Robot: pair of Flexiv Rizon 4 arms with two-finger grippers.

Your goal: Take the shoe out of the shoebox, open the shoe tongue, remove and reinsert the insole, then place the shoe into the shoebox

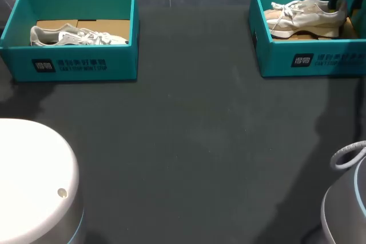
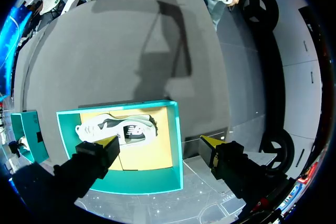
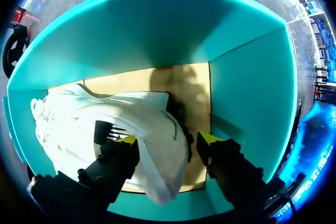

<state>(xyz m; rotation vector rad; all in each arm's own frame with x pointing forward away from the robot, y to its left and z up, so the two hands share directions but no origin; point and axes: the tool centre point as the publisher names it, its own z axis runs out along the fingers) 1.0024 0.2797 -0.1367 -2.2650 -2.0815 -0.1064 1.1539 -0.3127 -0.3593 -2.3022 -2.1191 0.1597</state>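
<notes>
R gripper: fingers apart at heel of cream mesh trainer in far-right teal card shoebox, prob for lift-out | L gripper: apart, over far-left teal shoebox

Table open between left shoebox and right shoebox. Inside the right one, walls crowd the right gripper; shoe sits between its fingers.

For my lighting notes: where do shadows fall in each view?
Head view: shadows on the table, left and lower right. Left wrist view: arm-like shadow beyond the left shoebox. Right wrist view: shadow on the right shoebox floor beyond the shoe.
</notes>
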